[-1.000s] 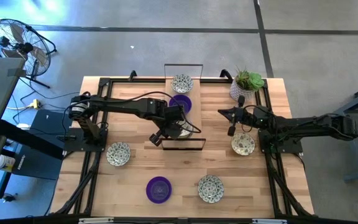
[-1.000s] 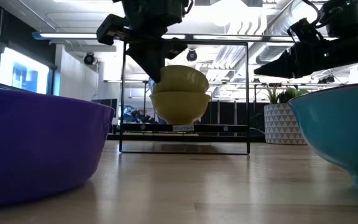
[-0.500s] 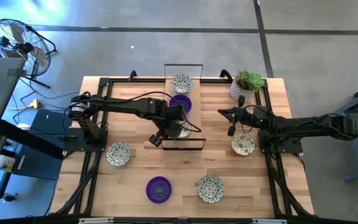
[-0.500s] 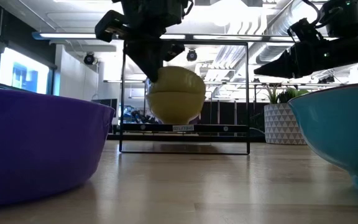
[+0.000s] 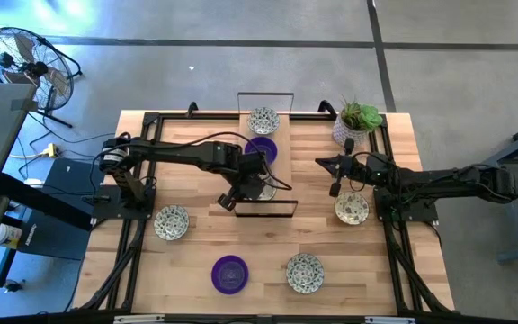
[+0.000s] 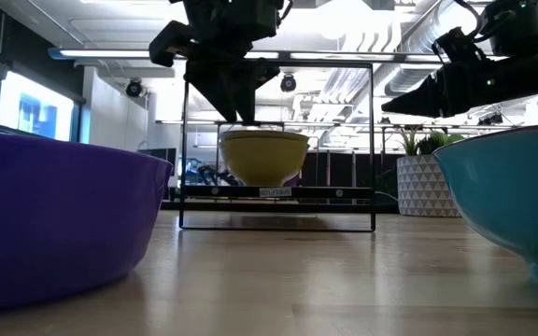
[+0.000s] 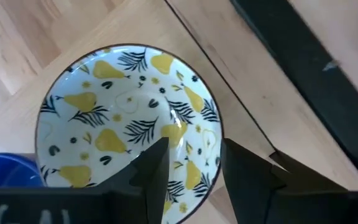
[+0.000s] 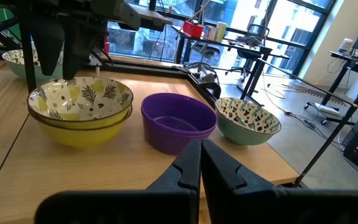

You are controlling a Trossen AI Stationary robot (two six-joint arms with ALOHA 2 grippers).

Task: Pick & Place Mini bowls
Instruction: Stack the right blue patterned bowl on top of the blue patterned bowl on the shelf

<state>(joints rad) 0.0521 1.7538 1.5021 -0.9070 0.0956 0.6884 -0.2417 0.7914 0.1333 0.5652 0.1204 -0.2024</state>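
My table (image 5: 187, 252) is light wood with black rails along its edges, and the floor around it is grey. A fan (image 5: 21, 58) stands at the upper left, and a plant (image 5: 360, 115) sits at the table's upper right corner. A thin black frame (image 6: 374, 140) stands in the middle of the table. My left claw (image 7: 191, 152) is over the pear bowl (image 7: 104, 118) in the middle. Its fingers (image 7: 157, 171) are apart, one on each side of the bowl's rim, and I can't tell if they touch it. My right claw (image 8: 201, 149) is squeezed closed and holds nothing. It hangs on the right side, near a speckled bowl (image 5: 352, 208). From above, the pear bowl looks like one bowl. My right wrist camera shows two there, one sitting inside the other, both yellow outside. That camera also shows big windows, desks and chairs. The low camera shows bright ceiling lights. From above I count two purple bowls (image 5: 230, 274) and four speckled ones. With the pear stack and a third purple bowl, nested with another, that makes at least nine bowls.
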